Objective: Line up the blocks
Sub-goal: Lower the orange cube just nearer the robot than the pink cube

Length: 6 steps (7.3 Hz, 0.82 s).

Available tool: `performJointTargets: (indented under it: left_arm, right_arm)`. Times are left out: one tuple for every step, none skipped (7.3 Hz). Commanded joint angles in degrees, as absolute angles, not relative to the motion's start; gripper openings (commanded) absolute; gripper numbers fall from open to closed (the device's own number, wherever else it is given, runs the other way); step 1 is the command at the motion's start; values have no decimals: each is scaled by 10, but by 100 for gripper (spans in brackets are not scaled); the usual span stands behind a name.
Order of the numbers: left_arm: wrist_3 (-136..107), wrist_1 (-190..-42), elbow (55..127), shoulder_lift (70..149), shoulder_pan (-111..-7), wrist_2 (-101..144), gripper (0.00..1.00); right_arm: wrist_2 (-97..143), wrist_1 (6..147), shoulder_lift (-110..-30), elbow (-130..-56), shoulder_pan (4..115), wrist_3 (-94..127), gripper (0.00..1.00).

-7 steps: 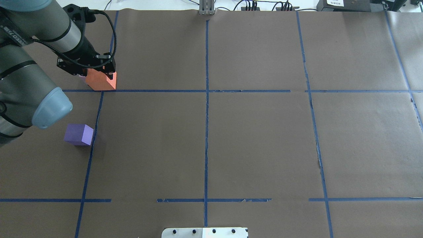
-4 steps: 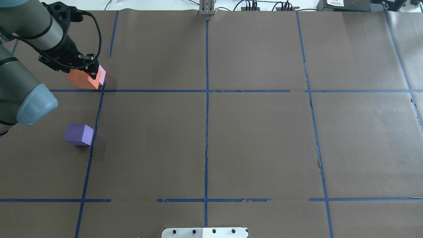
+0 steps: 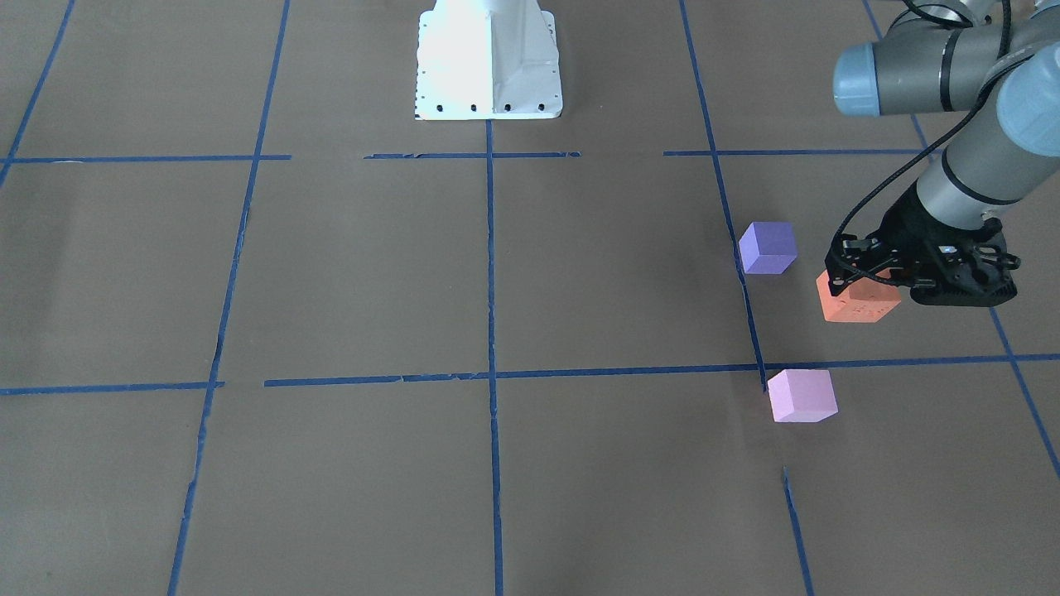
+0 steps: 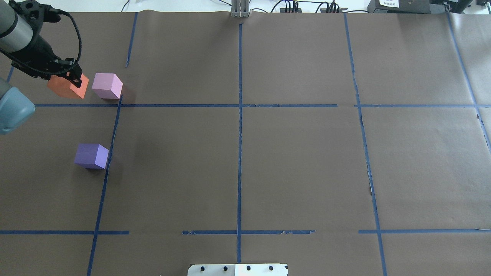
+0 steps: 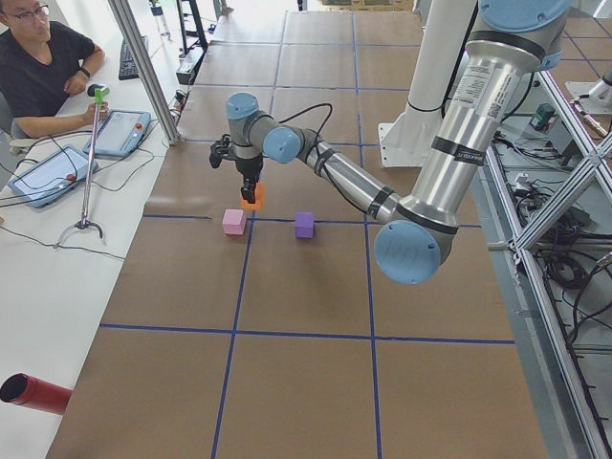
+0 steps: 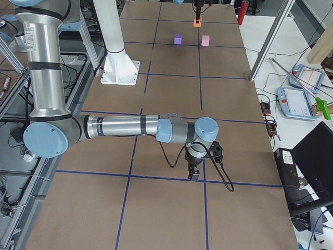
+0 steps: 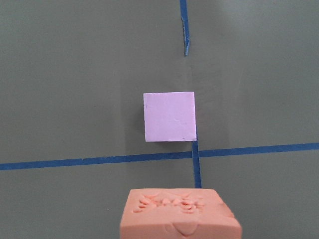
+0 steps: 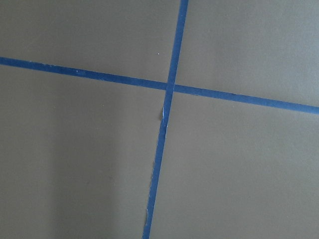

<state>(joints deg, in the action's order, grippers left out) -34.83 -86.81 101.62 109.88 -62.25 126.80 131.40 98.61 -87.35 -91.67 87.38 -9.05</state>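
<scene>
In the front-facing view you see the left tool (image 3: 865, 284) closed on the orange block (image 3: 857, 306), its fingers pressing the upper part from two sides. The block is clear of the surface (image 3: 373, 273). The violet block (image 3: 768, 247) sits near it, toward the robot's base. The pink block (image 3: 802, 396) lies beyond a blue tape line (image 3: 580, 372), away from the base. No block touches another.

In the overhead view the orange block is close to the left edge, near the pink block but apart from it. The violet block stands alone, nearer to the robot, just beside a long tape line.

In the exterior left view the orange block sits under the tool of the near arm, behind the pink one.

In the exterior right view the right tool (image 6: 195, 174) points down over a tape crossing, well apart from the blocks. You cannot tell here how far it is open.

In the left wrist view the orange block, with a dented face, fills the bottom edge, and the pink block lies ahead.

The right wrist view gives only surface and tape.
</scene>
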Motion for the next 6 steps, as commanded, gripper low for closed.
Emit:
performJointTargets:
  left_arm:
    - [-349,-873,994,1096,-622,1272,14]
    - [-350,-877,984,1097,-620,1272,14]
    - [-376,-908,967,1098,-620,1273,14]
    - [-411,-958,946,1096,-620,1273,14]
    - [-429,-982,936,1090,-615,1274,14]
    - [-453,-1014,929,1083,-593,1273,14]
  right_arm:
    - [1314,986,-873,-917,874,-91,100]
    - [1314,986,-874,-917,874,-91,100]
    - [1314,986,-873,-917,874,-91,100]
    - [1314,986,-874,-917,874,-91,100]
    - [1314,986,-873,-917,874,-91,100]
    - [1314,986,-873,-917,874,-91,100]
